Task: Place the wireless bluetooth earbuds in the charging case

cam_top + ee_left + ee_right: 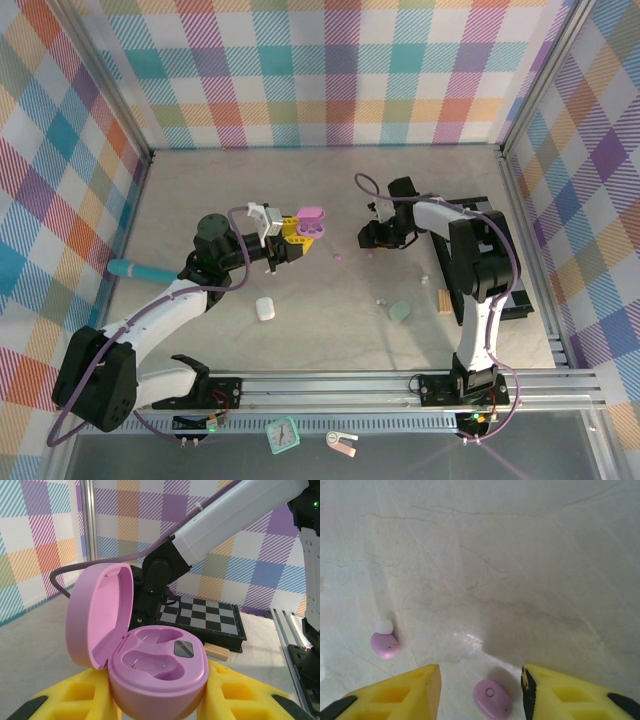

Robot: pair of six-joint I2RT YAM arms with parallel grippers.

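Observation:
My left gripper (298, 238) is shut on the pink charging case (160, 672) and holds it above the table. Its lid (97, 617) stands open and both sockets are empty. The yellow fingers (245, 695) press on the case's two sides. My right gripper (481, 692) is open and low over the table. A pink earbud (492, 699) lies on the table between its yellow fingers (407, 692), touching neither. A second pink earbud (385, 644) with a white tip lies off to the left. In the top view the right gripper (368, 238) is right of the case (311, 221).
A white case (265, 309) and a pale green case (400, 312) lie nearer the arm bases, with tiny earbuds (381, 301) beside them. A wooden block (445, 300) and a chessboard (205, 617) sit at the right. A teal object (135, 269) lies at the left wall.

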